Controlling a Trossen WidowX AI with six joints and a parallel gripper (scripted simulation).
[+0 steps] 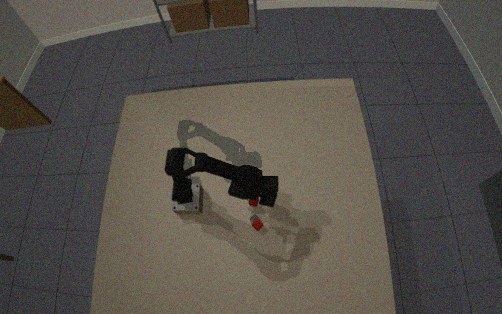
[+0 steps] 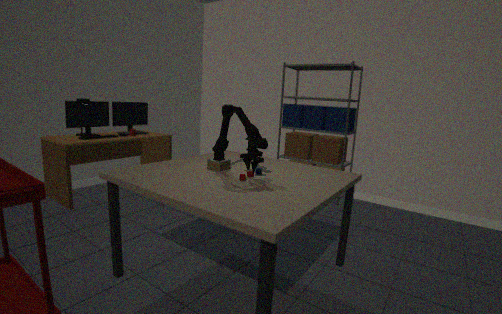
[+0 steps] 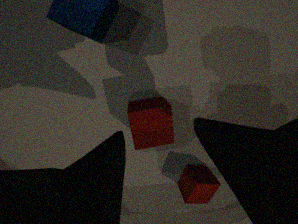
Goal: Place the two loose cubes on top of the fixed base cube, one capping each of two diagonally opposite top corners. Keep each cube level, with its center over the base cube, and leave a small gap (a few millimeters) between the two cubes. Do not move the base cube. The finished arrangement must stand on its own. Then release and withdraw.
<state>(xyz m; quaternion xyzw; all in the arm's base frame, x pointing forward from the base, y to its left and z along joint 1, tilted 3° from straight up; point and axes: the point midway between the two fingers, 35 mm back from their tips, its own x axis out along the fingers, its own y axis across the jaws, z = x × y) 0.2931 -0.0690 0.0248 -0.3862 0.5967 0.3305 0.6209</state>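
- Closest to the wrist camera is the black parallel-jaw gripper (image 3: 156, 183). Its two dark fingers frame the bottom of the view with a wide gap between them and nothing in that gap, so it's spread apart and carrying nothing.
- Right in that gap, lowest in the wrist view, sits the first small red loose cube (image 3: 197, 183), flat on the pale beige table top (image 3: 40, 123).
- Just past it is the second small red loose cube (image 3: 152, 123), also on the table and close to the first, but they aren't touching. From the top view one red cube (image 1: 257, 224) lies out in the open and the other (image 1: 254, 202) peeks out right at the gripper's edge.
- Further out, upper left in the wrist view, is the blue fixed base cube (image 3: 81, 4). Its top face is bare. In the top view I can't pick it out, it seems to be hidden under the arm.
- Progress, as I read it: basically nothing done. Neither red cube is on the blue one.
- What's left: drop onto a red cube, pinch it, cap one top corner of the blue cube, do the same on the diagonally opposite corner with a small gap between them, then let go and back off. The gripper looks lined up over the reds, so I'd guess the first pick is the step in hand.
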